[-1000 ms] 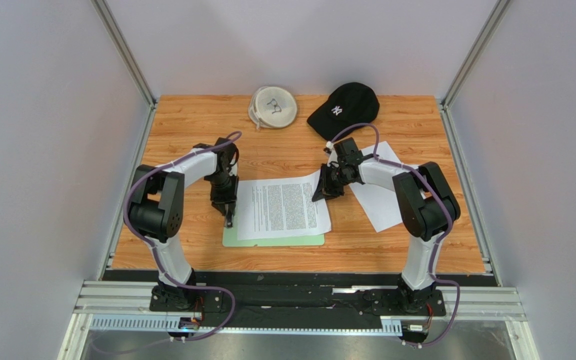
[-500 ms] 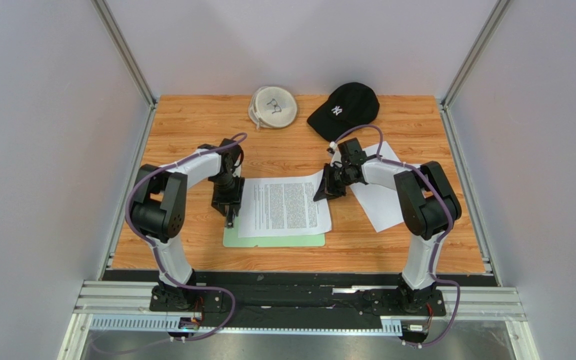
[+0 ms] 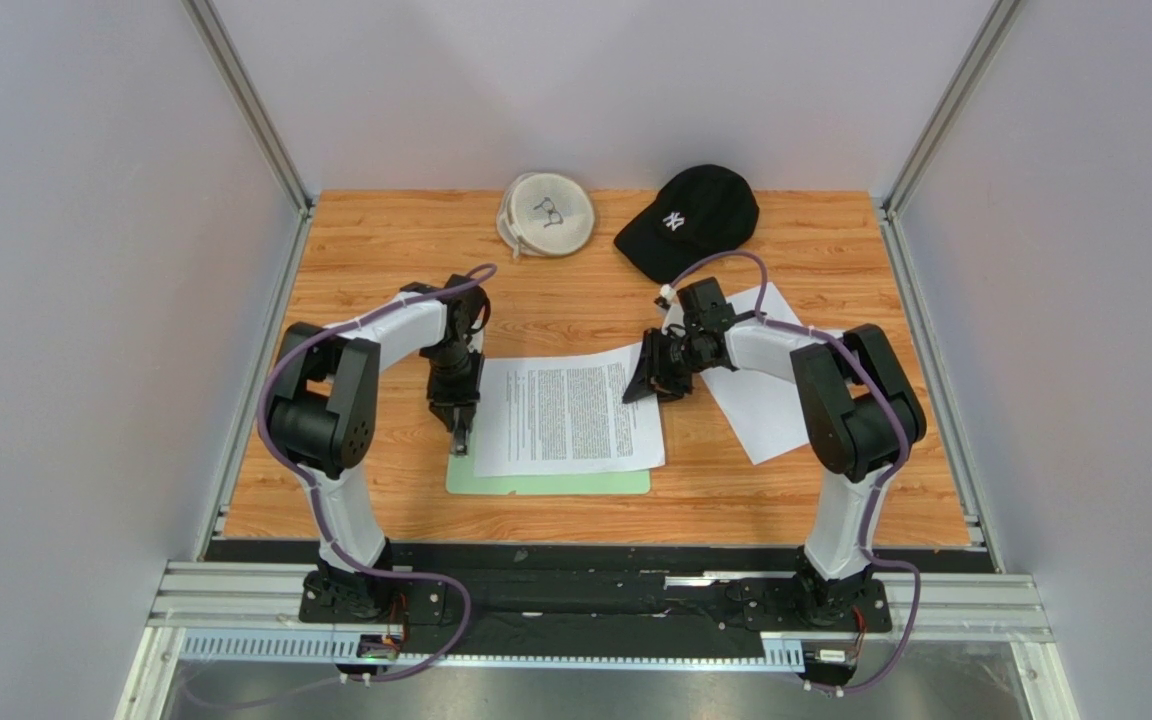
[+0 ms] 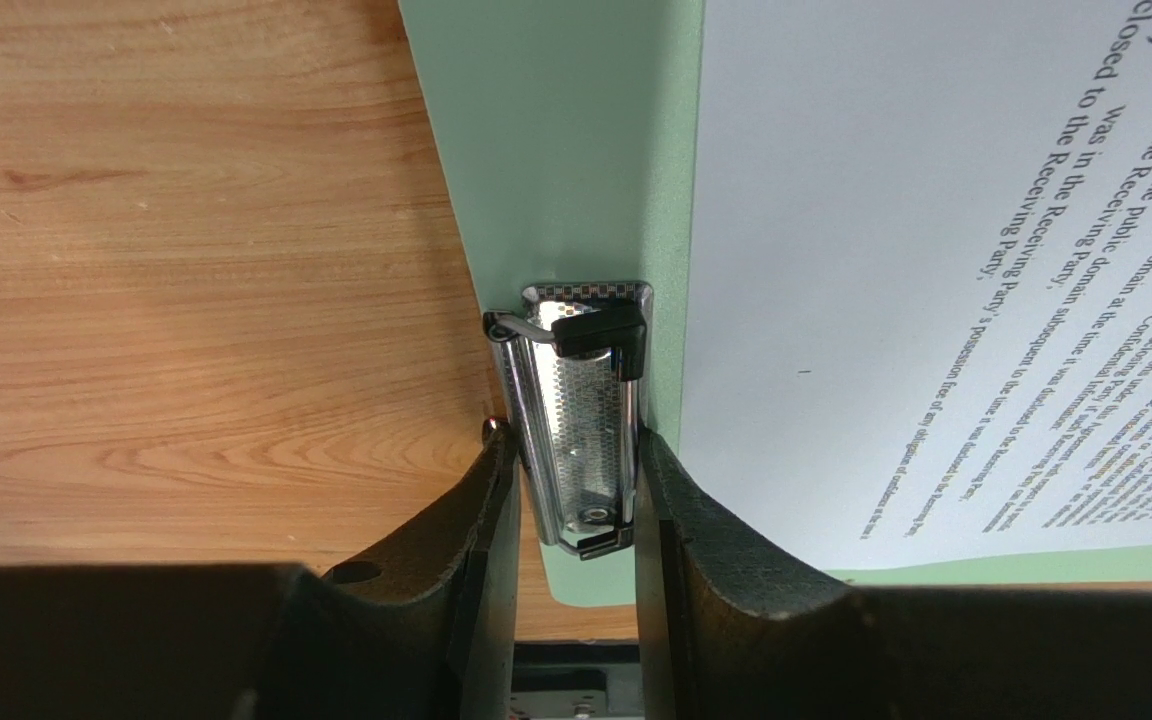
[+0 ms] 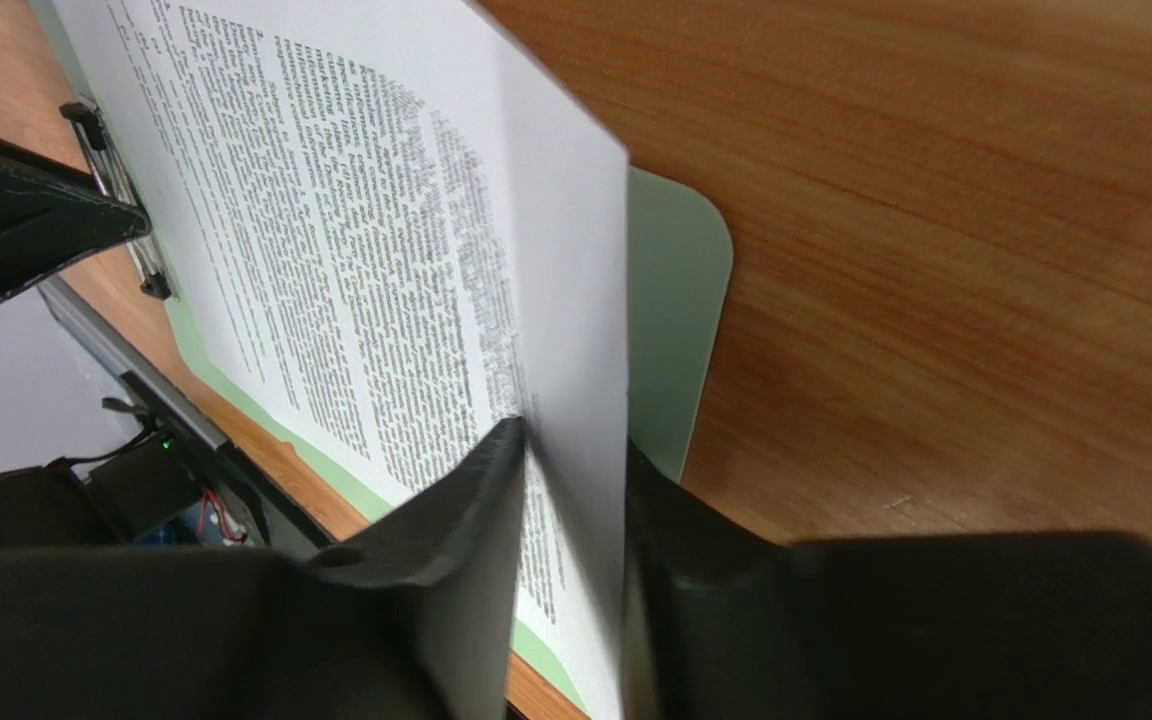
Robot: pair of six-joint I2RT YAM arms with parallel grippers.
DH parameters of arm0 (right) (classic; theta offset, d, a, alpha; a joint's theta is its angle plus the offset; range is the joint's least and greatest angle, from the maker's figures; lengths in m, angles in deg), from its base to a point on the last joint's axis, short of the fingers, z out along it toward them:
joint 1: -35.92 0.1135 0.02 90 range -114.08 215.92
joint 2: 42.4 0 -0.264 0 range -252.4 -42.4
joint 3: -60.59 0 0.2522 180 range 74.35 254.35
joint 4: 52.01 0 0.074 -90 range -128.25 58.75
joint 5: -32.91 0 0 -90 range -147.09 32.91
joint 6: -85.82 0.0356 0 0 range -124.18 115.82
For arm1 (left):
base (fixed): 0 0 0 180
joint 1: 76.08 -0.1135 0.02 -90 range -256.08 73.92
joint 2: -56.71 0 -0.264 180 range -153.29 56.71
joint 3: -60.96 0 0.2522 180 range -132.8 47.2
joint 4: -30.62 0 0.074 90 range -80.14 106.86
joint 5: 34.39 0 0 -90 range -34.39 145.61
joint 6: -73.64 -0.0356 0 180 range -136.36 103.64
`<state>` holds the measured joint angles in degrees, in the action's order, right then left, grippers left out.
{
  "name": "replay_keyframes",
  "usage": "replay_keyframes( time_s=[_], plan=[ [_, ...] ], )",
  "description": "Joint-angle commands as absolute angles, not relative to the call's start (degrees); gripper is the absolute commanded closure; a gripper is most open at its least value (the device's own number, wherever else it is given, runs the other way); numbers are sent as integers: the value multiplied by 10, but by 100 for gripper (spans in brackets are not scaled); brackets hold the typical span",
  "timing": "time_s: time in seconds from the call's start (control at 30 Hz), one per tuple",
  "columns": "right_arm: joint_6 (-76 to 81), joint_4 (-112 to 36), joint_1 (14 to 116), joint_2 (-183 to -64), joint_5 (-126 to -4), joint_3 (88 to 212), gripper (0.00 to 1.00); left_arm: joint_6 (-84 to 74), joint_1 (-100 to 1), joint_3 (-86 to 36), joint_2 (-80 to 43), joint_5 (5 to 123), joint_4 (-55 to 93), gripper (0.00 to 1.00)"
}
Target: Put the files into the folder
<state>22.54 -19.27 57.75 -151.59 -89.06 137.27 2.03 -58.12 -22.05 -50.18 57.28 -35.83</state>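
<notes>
The table (image 3: 387, 240) is orange-brown wood with darker grain streaks. The folder (image 3: 545, 483) is pale mint green. Its clip (image 4: 582, 413) is silver with a fine chequered pattern and a black lever. One sheet (image 3: 567, 413) is white with dense black print. The second sheet (image 3: 755, 405), near the right edge, is plain white. At the far edge, the cap (image 3: 695, 210) is black with a white emblem. The left tool (image 4: 564, 510) and right tool (image 5: 570, 480) are black.

Left claw (image 3: 459, 432) a touch rightward, closer against the folder (image 3: 537, 482) clip (image 4: 579, 428) and sheet (image 3: 567, 413) edge.
</notes>
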Motion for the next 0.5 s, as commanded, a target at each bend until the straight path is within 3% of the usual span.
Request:
replay_keyframes(
  time_s=[0.0,0.03,0.13,0.37,0.47],
  plan=[
    [199,-158,578,-1467,-833,1374,59,28,-577,-221,-506,603,-329,100],
    [190,-141,578,-1453,-822,1377,50,30,-577,-219,-502,606,-326,100],
    [178,-111,581,-1431,-780,1392,40,42,-577,-211,-495,625,-316,100],
    [166,-56,610,-1375,-618,1424,32,76,-577,-203,-476,648,-300,100],
    [186,-92,634,-1379,-694,1428,32,86,-577,-198,-466,653,-292,100]
  ],
)
